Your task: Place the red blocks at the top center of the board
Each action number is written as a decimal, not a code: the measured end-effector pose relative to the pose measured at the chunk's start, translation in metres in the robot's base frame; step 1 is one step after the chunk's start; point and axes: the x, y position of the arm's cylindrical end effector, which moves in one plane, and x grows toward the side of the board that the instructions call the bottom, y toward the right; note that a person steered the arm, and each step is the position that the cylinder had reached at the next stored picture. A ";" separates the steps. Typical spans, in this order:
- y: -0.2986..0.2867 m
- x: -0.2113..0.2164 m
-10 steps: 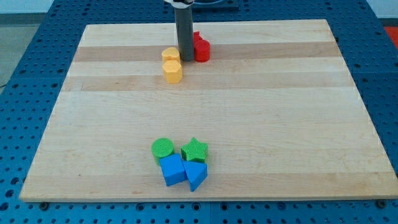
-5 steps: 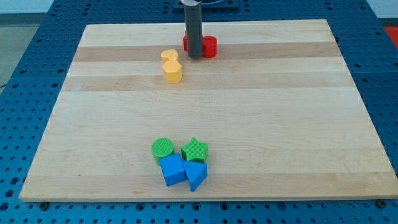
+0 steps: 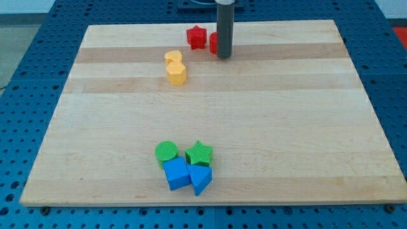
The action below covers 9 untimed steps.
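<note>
A red star block (image 3: 196,37) lies near the top centre of the wooden board (image 3: 286,114). A second red block (image 3: 213,42) sits just to its right, mostly hidden behind my rod, so its shape is unclear. My tip (image 3: 224,56) rests on the board just below and right of that hidden red block, touching or nearly touching it.
Two yellow blocks (image 3: 175,67) sit together left of and below the red ones. Near the view's bottom centre are a green cylinder (image 3: 166,151), a green star (image 3: 200,153), a blue cube (image 3: 176,173) and a blue triangular block (image 3: 200,179).
My rod has moved right, from the left side of the red blocks to their right side. The red blocks have shifted slightly up; the star now shows fully.
</note>
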 end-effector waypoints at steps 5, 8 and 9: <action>-0.004 -0.025; -0.019 0.002; -0.049 0.010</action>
